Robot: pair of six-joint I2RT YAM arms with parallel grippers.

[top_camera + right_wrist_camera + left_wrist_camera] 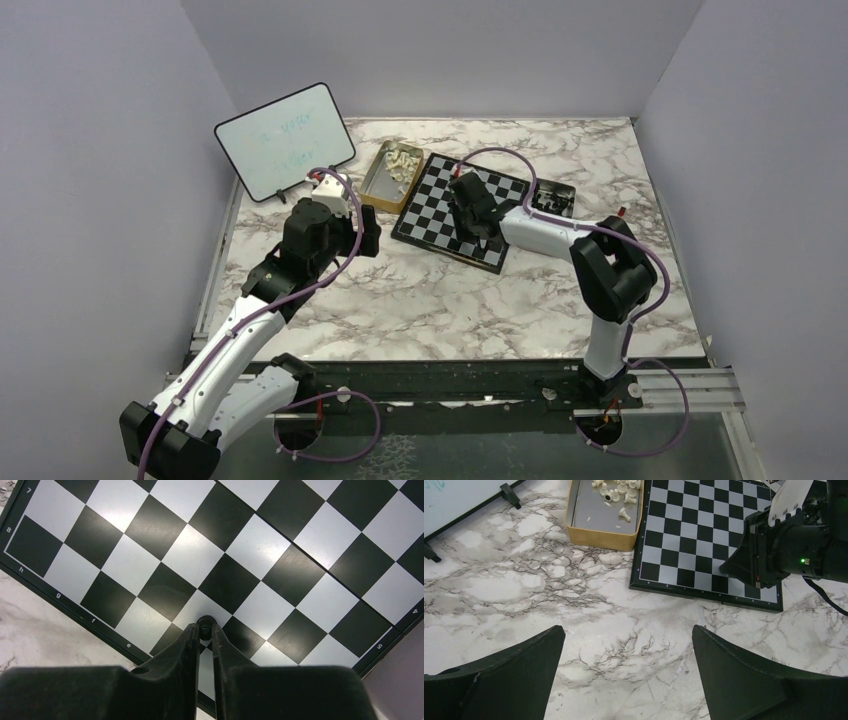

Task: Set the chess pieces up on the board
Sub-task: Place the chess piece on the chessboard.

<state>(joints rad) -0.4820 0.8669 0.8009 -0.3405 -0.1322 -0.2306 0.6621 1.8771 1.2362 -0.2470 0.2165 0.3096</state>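
Note:
The chessboard (440,205) lies at the back middle of the marble table; it also shows in the left wrist view (694,530) and fills the right wrist view (190,555). My right gripper (205,630) is shut on a small black chess piece (205,622) over the board's near edge, above the e and d files. In the top view the right gripper (482,240) hangs over the board's near right part. Cream-white pieces (616,492) lie in a gold tin (601,536) left of the board. My left gripper (626,675) is open and empty over bare marble, short of the board.
A white dry-erase board (285,140) with a black frame stands at the back left. A second tin (553,200) sits right of the chessboard, partly hidden by the right arm. Grey walls close in the table on three sides.

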